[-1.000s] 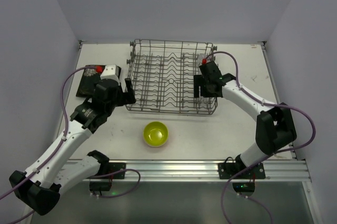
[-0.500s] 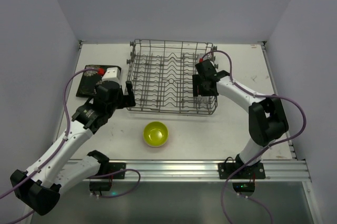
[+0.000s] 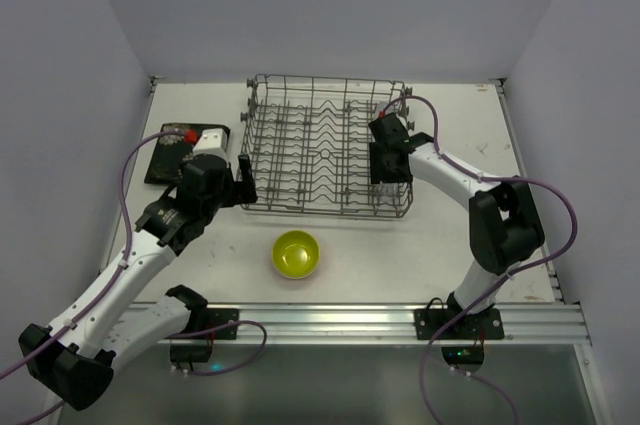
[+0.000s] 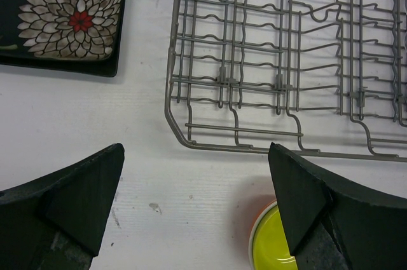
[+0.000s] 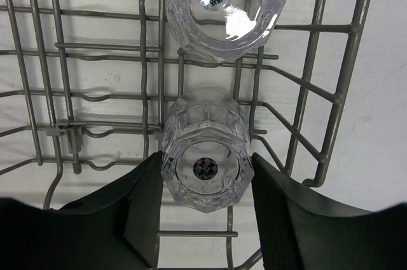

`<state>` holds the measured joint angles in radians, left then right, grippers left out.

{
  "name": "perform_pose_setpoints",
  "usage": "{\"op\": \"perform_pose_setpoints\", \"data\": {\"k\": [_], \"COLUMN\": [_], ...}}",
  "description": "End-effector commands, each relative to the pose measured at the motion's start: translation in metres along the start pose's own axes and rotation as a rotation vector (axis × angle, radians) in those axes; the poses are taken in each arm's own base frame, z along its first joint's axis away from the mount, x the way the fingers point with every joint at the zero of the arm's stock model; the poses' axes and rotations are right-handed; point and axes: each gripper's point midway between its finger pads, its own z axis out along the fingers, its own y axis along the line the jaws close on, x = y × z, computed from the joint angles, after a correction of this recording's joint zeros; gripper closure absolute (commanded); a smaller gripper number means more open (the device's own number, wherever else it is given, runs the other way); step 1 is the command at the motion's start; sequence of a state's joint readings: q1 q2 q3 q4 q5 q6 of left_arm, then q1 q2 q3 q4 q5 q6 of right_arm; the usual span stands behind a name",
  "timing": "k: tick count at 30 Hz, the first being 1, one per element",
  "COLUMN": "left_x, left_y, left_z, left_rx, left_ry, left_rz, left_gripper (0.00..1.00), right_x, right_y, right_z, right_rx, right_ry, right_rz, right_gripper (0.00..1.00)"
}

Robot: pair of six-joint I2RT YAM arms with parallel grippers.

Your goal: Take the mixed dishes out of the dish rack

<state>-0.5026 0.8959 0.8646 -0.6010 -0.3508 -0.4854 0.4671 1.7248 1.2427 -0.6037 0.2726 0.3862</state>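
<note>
The right arm [image 3: 455, 177] had drawn in over the dish rack's [image 3: 325, 211] near-right corner, where the right gripper [image 5: 206, 168] straddled the nearer clear glass [image 5: 203, 124] of two, which stood on end, fingers [image 5: 140, 219] hard beside it, clamp uncertain; the left gripper [image 4: 195, 149] gaped, farther off.

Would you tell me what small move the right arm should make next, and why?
Probably close the right tool on the clear glass between its fingers in the dish rack: they flank its walls, but a firm grip isn't evident.

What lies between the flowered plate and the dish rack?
Only a bare strip of white table separates the flowered plate from the dish rack; the left wrist view shows it.
</note>
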Motion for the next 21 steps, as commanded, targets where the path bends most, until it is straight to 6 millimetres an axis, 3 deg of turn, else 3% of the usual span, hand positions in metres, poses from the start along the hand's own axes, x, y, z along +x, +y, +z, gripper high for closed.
{"op": "perform_pose_setpoints", "data": {"k": [1, 11, 21], "left_x": [-0.002, -0.004, -0.003], "left_y": [-0.001, 0.0, -0.001], "left_z": [-0.001, -0.002, -0.002], "left_rx": [0.015, 0.014, 0.016], "left_ry": [-0.018, -0.024, -0.021], "left_rz": [0.021, 0.017, 0.016], "left_gripper": [0.0, 0.0, 0.0], "right_x": [-0.019, -0.026, -0.034], "right_y": [0.001, 0.002, 0.002], "right_z": [-0.014, -0.028, -0.046], "right_rx": [0.008, -0.01, -0.036], "right_ry": [-0.056, -0.082, -0.123], "right_rz": [0.019, 0.015, 0.023], "right_gripper": [0.5, 0.7, 0.74]}}
